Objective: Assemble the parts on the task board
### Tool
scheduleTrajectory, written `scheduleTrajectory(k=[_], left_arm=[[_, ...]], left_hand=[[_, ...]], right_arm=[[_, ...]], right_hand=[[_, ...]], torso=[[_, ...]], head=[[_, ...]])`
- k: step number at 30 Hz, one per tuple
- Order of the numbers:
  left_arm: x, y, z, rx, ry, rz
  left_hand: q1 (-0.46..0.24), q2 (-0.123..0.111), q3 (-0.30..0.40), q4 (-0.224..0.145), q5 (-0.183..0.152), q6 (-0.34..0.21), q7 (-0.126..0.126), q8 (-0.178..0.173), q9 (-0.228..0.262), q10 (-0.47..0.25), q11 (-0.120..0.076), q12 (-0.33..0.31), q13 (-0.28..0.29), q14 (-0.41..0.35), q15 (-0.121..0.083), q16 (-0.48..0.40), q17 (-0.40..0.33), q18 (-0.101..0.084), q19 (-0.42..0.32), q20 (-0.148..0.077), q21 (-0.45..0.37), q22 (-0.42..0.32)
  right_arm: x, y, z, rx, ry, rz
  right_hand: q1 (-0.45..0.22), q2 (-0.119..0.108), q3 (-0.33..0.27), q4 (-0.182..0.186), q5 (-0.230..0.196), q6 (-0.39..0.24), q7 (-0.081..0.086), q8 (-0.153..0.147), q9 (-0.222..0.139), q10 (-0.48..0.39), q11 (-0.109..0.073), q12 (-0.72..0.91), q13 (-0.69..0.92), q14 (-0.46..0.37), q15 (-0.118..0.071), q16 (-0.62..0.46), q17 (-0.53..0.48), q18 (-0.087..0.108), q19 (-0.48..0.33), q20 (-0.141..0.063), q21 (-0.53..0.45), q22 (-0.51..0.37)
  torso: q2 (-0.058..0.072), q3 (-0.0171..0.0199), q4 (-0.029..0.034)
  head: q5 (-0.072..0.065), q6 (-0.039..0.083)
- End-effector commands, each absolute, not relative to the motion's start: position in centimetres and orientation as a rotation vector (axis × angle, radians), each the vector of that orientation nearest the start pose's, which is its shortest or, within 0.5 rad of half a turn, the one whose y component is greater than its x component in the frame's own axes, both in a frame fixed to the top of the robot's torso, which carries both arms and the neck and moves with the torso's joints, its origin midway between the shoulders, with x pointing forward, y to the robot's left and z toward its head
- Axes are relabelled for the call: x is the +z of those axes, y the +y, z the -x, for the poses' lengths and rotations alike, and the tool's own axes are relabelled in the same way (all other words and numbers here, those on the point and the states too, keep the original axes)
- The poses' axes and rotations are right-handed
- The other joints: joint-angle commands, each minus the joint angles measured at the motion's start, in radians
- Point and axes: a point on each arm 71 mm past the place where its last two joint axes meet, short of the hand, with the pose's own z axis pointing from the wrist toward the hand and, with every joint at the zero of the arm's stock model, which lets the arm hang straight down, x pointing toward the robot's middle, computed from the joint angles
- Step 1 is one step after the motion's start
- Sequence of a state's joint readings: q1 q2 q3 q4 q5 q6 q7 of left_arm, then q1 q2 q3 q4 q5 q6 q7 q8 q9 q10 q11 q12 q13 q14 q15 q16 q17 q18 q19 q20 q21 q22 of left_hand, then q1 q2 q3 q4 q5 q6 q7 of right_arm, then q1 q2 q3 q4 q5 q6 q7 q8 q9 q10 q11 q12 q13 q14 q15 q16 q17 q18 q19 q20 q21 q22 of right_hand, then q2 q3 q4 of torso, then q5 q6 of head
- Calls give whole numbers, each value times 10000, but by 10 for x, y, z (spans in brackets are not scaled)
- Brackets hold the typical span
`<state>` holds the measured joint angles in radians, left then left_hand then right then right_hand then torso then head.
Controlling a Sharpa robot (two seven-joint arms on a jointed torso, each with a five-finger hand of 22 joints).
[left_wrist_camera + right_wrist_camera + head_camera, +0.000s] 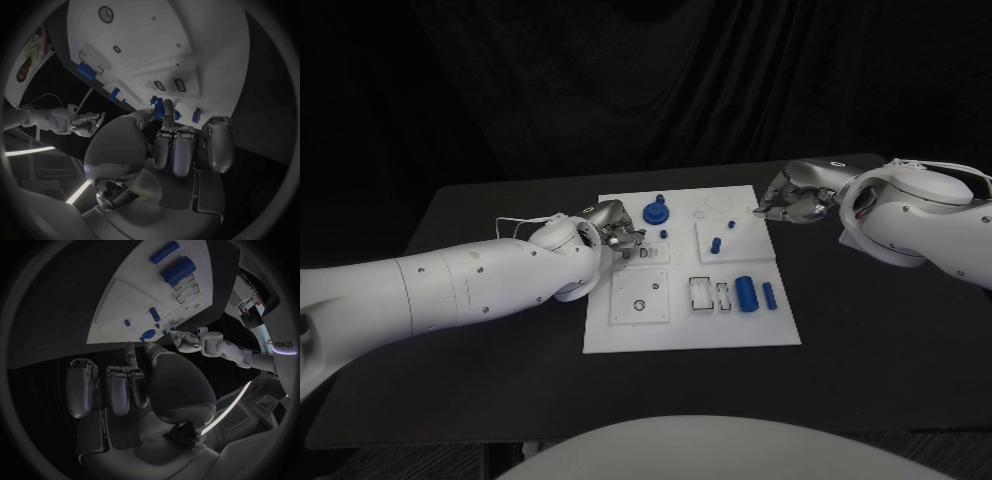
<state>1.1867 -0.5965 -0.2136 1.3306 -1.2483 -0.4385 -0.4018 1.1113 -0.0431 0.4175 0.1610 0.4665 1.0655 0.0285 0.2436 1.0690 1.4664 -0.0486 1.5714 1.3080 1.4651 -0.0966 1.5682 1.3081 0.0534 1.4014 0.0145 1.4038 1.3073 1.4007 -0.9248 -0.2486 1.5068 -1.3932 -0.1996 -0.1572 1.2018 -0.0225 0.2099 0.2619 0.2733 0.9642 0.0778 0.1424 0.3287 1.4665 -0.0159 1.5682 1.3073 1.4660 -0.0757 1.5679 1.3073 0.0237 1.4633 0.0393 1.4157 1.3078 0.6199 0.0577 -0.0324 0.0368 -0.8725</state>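
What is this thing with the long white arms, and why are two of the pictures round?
It is a robot at a black table. One picture comes from a camera on its head, looking down. The round ones come from cameras on its wrists, behind each hand. On the table lies a white task board with small blue parts, like a fat blue cylinder. The left hand rests over the board by one blue piece; whether it holds it, I cannot tell. The right hand waits at the board's edge.
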Motion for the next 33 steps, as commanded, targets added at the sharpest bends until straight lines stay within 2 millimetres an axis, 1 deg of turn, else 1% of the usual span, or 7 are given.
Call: scheduleTrajectory(k=[1, 4, 6, 7, 14, 22, 33], left_arm=[[-266, 153, -492, -4598, 18387, 1538], [-268, 153, -491, -4576, 18501, 1506], [-270, 153, -491, -4546, 18584, 1478], [-270, 153, -491, -4540, 18609, 1467], [-274, 151, -489, -4541, 18783, 1386], [-279, 150, -489, -4504, 18896, 1366], [-284, 148, -489, -4498, 18970, 1324]], left_hand=[[-61, 72, 146, -75, 22, 265, -174, -36, 17, 1044, -86, -6, 2628, 1057, -60, 26, 2627, 86, 79, -11, 29, 701], [-69, 69, 142, -70, 20, 273, -177, -37, 20, 1044, -88, -6, 2628, 1057, -62, 26, 2627, 85, 84, -14, 30, 704], [-74, 70, 143, -67, 19, 279, -180, -38, 22, 1044, -90, -6, 2628, 1057, -64, 26, 2627, 89, 74, -16, 17, 690], [-74, 70, 143, -67, 19, 279, -180, -38, 22, 1044, -90, -6, 2628, 1057, -64, 26, 2627, 89, 74, -16, 17, 690], [-78, 69, 141, -63, 12, 283, -181, -39, 24, 1044, -91, -6, 2628, 1057, -65, 26, 2627, 92, 66, -18, 6, 679], [-93, 67, 137, -54, -10, 297, -185, -41, 29, 1044, -94, -6, 2628, 1057, -68, 26, 2627, 97, 55, -22, -12, 662], [-108, 79, 139, -38, -32, 310, -188, -48, 31, 1044, -96, -6, 2628, 1057, -71, 26, 2627, 106, 31, -26, -44, 631]], right_arm=[[-174, -257, -495, 4161, 18271, 1598], [-174, -256, -495, 4158, 18282, 1603], [-174, -256, -495, 4155, 18292, 1607], [-174, -256, -495, 4153, 18298, 1608], [-175, -257, -495, 4110, 18346, 1598], [-175, -257, -495, 4090, 18382, 1600], [-175, -257, -495, 4042, 18445, 1593]], right_hand=[[114, -2, -16, -76, 11, 60, 11, -37, 16, 1043, 71, 26, 2635, 1048, 94, 29, 2634, 169, 212, 72, -37, 2087], [129, -4, -12, -89, 11, 63, 11, -38, 17, 1043, 71, 26, 2635, 1048, 93, 29, 2634, 169, 212, 71, -38, 2087], [129, -4, -12, -89, 11, 63, 11, -38, 17, 1043, 71, 26, 2635, 1048, 93, 29, 2634, 169, 212, 71, -38, 2087], [138, -5, -9, -96, 11, 64, 11, -40, 17, 1043, 69, 26, 2635, 1048, 93, 29, 2634, 171, 209, 71, -45, 2085], [163, -3, 0, -116, 12, 68, 10, -44, 18, 1043, 69, 26, 2635, 1048, 92, 29, 2634, 177, 195, 70, -73, 2076], [211, 1, 20, -155, 13, 76, 8, -52, 20, 1043, 66, 26, 2635, 1048, 89, 29, 2634, 185, 179, 68, -107, 2065], [244, 6, 33, -184, 12, 74, 5, -63, 20, 1043, 62, 26, 2635, 1048, 85, 29, 2634, 200, 147, 66, -171, 2044]], torso=[[-4, -6, 26], [6, -15, 15], [1, -10, 2], [7, 1, -19], [11, -5, 14], [22, -14, -6], [16, -1, 3]], head=[[-17, -2], [1, -2], [-8, -2], [8, -2], [-24, -2], [-33, -2], [-32, -2]])
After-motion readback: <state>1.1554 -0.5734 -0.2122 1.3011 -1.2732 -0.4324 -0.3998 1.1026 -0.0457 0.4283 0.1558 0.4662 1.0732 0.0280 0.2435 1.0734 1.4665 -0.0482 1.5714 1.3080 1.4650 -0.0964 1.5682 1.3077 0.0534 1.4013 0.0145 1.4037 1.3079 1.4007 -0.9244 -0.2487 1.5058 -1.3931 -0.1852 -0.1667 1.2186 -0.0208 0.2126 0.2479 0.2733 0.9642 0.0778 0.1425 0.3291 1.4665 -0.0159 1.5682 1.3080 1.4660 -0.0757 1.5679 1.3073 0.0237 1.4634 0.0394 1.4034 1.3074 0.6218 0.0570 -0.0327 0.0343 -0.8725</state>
